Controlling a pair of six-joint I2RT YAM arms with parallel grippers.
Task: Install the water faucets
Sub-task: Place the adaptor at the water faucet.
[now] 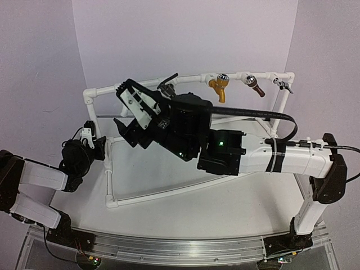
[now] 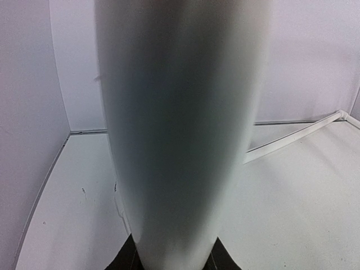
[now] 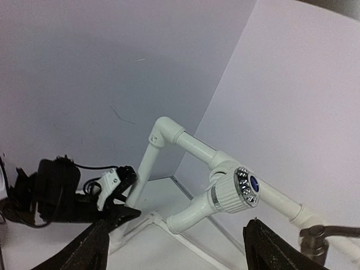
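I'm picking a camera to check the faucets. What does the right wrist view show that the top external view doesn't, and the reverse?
Right wrist only: the white faucet with its round knob, mounted on the pipe frame. Top external only: the gold-yellow tap, brown tap and small grey tap. Both: the black faucet, and the left tool on the frame's corner post.

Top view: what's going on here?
The left hand is clamped on the left upright of the white PVC pipe frame. The right hand stands open at the top rail, facing the white plastic round-knobbed faucet already fitted there, not touching it. The black lever-handled faucet sits on the rail beside it.
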